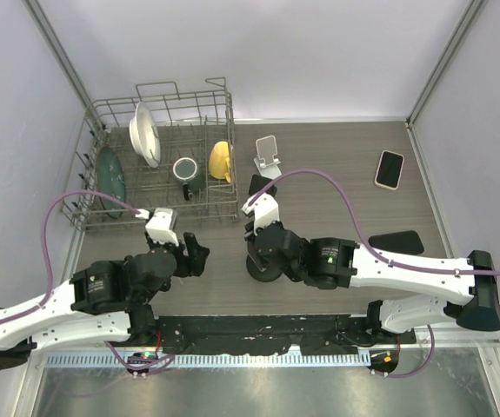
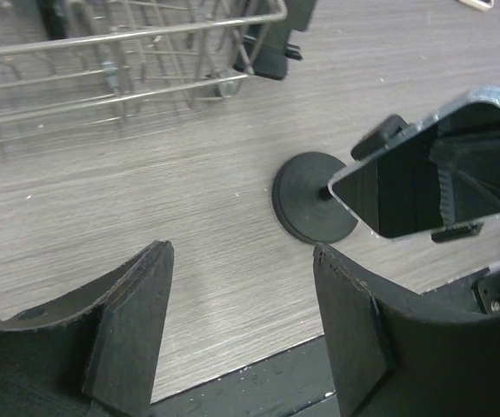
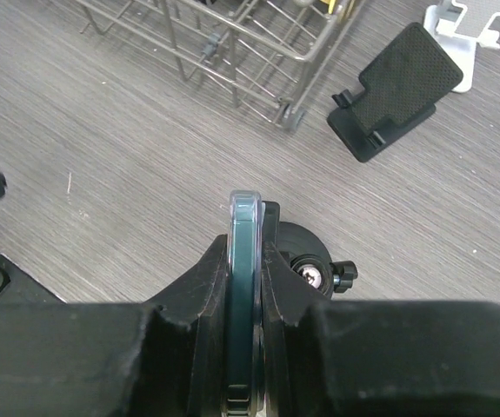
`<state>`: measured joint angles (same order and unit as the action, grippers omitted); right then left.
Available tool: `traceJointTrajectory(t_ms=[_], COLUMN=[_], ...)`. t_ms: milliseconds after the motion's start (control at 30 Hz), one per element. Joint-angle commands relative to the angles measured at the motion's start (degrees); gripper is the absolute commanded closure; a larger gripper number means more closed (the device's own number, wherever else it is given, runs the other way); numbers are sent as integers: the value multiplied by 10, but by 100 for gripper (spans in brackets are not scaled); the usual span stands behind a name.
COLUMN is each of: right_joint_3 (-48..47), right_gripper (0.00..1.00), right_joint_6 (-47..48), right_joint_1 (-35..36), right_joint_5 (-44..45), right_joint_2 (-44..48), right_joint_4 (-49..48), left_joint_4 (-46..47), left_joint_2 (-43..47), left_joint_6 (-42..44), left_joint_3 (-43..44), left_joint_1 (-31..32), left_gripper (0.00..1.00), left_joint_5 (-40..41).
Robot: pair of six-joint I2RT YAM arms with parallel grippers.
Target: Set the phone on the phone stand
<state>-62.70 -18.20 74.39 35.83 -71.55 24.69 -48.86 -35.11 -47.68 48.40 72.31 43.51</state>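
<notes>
over the wood table [image 1: 319, 156] — right claw [image 3: 248, 259] clamps the phone [image 2: 406, 182] upright, left claw [image 2: 241, 261] gapes.

Holds the left gripper [image 1: 193, 254] [image 2: 241, 261] high over the grey wood-grain tabletop [image 1: 336, 174], just in front of the grey wire dish rack [image 1: 233, 156], jaws spread wide. Grips, in the right gripper [image 1: 263, 248] [image 3: 246, 261], a clear-cased dark phone [image 3: 243, 217] pinched across its faces, just off the rack's near-right corner.

You see a glossy, glass-faced phone [image 2: 406, 187] in clear plastic, a matt wood-grain table [image 2: 145, 200], a bare wire-metal rack [image 2: 128, 33] and a matt black stand base [image 2: 306, 204].
</notes>
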Motion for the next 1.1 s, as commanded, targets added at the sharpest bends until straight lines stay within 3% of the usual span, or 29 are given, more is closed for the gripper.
traceJointTrajectory(t_ms=[0,200,300,567,600,667,767,900,1067], right_joint_3=[0,3,7,-2,-3,-2,-2,-3,4], right_gripper=[85,64,53,43,36,34,33,33,33], right_joint_6=[-15,-12,-14,-2,-1,2,7,13,20], right_joint_1=[-12,-28,-30,-30,-30,-31,-30,-30,-30], right_joint_5=[49,-12,-35,-131,-137,-136,-115,-103,-96], right_joint_2=[22,64,97,203,215,256,303,341,358], right_joint_4=[134,120,111,90,89,88,88,89,98], left_joint_4=[132,203,224,219,217,209,215,212,216], left_joint_2=[-13,-76,-109,-177,-185,-200,-235,-277,-319], left_joint_6=[69,143,167,251,272,294,322,318,337], left_joint_3=[-14,-2,12,73,88,105,131,169,188], left_joint_1=[-1,-2,-9,-18,-18,-20,-32,-94,-109], left_gripper=[29,18,0,0,0,0,0,0,0], left_joint_5=[-61,-121,-162,-251,-259,-286,-318,-382,-427])
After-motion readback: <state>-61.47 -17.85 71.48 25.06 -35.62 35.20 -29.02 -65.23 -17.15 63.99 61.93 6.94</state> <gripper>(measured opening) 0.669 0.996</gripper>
